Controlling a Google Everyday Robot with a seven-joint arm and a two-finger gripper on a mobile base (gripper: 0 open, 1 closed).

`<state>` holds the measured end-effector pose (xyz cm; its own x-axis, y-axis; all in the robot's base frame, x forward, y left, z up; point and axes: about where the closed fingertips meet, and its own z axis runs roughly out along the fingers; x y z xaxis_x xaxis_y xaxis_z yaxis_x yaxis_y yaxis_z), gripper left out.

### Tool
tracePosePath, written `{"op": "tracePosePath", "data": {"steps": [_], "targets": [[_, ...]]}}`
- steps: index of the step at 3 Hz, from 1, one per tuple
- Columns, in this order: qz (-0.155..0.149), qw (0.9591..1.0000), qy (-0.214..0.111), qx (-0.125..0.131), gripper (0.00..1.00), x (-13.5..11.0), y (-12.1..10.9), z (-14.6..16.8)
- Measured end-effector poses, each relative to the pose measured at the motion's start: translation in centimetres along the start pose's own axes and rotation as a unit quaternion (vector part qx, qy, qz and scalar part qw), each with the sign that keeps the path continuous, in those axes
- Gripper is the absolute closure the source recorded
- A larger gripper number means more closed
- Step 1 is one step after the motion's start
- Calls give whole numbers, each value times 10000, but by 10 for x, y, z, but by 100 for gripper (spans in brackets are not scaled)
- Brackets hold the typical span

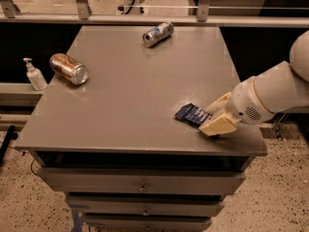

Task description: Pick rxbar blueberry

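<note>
Diagonally, the rxbar blueberry (192, 114) lies upper-left to lower-right, under the hand (218, 122), grip unclear.

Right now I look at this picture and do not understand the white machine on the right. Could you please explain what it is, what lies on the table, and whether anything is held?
The white shape on the right is a robot arm; the cream part at its end is its gripper, the tool for taking things. The single picture looks down on the grey table from its drawer side. On it lie a dark blue snack bar, a copper-coloured can and a silver-blue can, both cans on their sides. A small pump bottle stands on a ledge to the left. The gripper is low at the bar's right end. The bar lies flat on the table; whether it is gripped, I cannot tell.
</note>
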<state>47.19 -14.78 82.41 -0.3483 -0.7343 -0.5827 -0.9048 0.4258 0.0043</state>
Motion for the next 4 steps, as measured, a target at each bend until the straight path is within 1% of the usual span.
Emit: {"op": "tracePosePath", "data": {"steps": [1, 2, 3, 4], "targets": [[0, 10000, -1, 0, 100, 0, 0, 0], [-97, 9996, -249, 15, 100, -22, -8, -13], [-336, 9974, -633, 92, 100, -56, -17, -42], [-385, 9967, -703, 144, 100, -64, -20, -49]]}}
